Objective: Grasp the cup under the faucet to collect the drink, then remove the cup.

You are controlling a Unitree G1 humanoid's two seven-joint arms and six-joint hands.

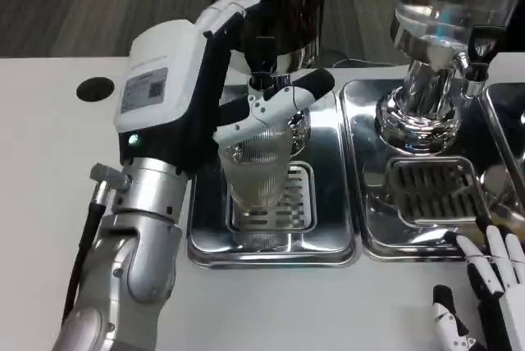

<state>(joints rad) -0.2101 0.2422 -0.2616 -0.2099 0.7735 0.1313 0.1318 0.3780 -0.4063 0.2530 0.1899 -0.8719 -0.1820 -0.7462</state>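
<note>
A clear ribbed cup (259, 172) stands upright on the grate of the left steel drip tray (331, 228), right under the black faucet (261, 62) of the dark dispenser. My left hand (190, 80) is raised above and left of the cup, with its fingers (230, 13) pointing up beside the faucet lever. Its thumb (283, 101) reaches across just over the cup's rim. This hand holds nothing. My right hand (492, 289) rests at the table's bottom right with its fingers spread, also holding nothing.
A second dispenser (435, 56) with a clear tank stands on the right drip tray (373, 203). A black round hole (94, 89) marks the table at the far left. White tabletop runs along the front edge.
</note>
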